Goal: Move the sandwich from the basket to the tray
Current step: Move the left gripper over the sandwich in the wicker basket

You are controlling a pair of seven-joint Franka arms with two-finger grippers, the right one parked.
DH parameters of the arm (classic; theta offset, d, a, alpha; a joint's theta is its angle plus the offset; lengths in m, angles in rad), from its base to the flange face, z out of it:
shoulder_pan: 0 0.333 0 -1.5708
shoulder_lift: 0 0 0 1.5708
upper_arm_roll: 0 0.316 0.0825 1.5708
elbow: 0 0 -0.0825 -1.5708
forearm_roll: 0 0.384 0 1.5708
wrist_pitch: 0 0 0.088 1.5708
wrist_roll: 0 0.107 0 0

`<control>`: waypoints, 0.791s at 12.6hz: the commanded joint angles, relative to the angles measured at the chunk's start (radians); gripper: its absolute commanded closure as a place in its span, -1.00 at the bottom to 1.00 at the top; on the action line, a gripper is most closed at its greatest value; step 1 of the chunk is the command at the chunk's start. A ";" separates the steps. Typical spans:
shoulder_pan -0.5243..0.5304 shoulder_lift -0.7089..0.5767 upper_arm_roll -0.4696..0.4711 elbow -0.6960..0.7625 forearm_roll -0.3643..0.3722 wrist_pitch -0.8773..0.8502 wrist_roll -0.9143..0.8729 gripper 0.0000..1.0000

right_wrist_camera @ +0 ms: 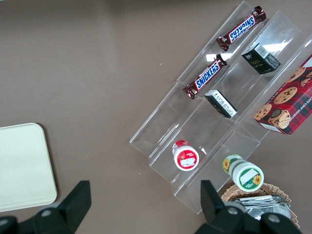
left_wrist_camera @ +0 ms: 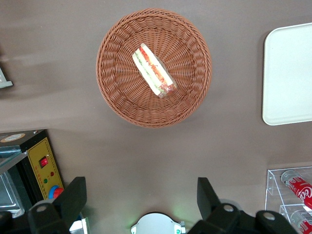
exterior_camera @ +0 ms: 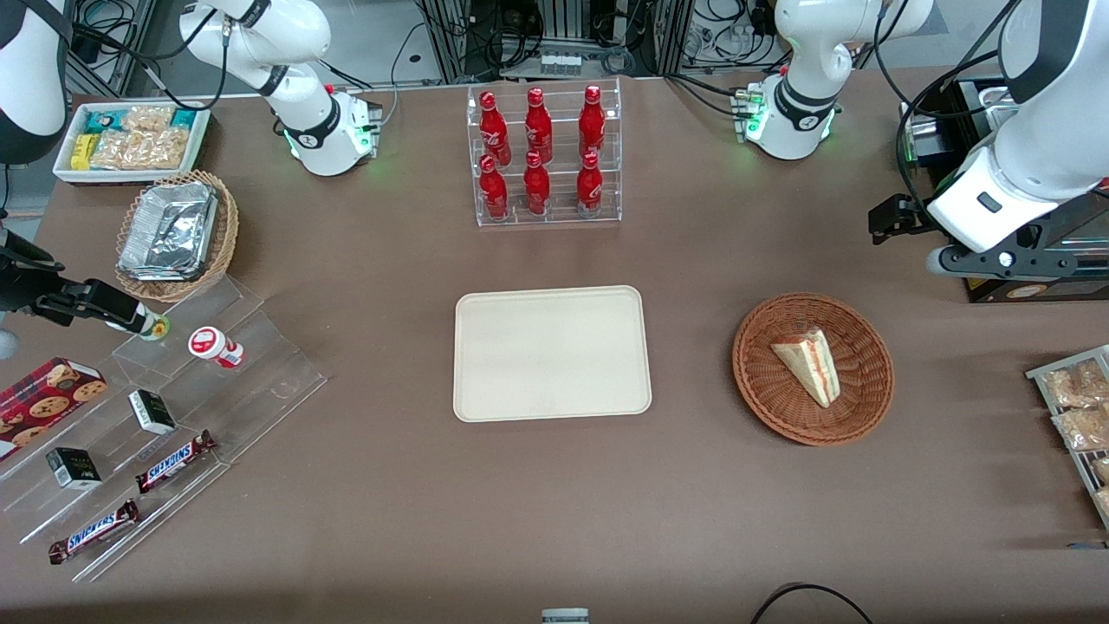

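The sandwich (exterior_camera: 810, 364) (left_wrist_camera: 155, 70), a pale wedge with red, orange and green filling along its edge, lies in the round reddish-brown wicker basket (exterior_camera: 754, 381) (left_wrist_camera: 117, 97). The cream tray (exterior_camera: 552, 354) (left_wrist_camera: 290, 73) (right_wrist_camera: 22, 165) lies flat beside the basket, toward the parked arm's end, with nothing on it. My gripper (exterior_camera: 892, 217) (left_wrist_camera: 140, 195) hangs high over the table, farther from the front camera than the basket and toward the working arm's end. Its fingers (left_wrist_camera: 73, 195) stand wide open with bare table and part of a white arm base between them.
A clear rack of red bottles (exterior_camera: 544, 156) (left_wrist_camera: 297, 187) stands farther from the front camera than the tray. A black control box (exterior_camera: 1031, 286) (left_wrist_camera: 41, 165) and the arm's base (exterior_camera: 788, 121) (left_wrist_camera: 156, 224) sit near my gripper. A rack of snack packets (exterior_camera: 1079, 407) lies at the working arm's end.
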 commanded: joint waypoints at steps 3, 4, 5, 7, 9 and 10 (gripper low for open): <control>-0.001 -0.021 0.006 -0.003 -0.017 -0.007 0.016 -1.00; -0.001 -0.016 0.006 -0.003 -0.017 -0.006 0.016 -1.00; -0.001 -0.012 0.006 -0.011 -0.017 -0.003 0.016 -1.00; -0.001 -0.013 0.006 -0.055 -0.019 0.046 0.016 -1.00; -0.001 -0.013 0.006 -0.113 -0.019 0.108 0.016 -1.00; -0.001 -0.013 0.006 -0.144 -0.017 0.137 0.016 -1.00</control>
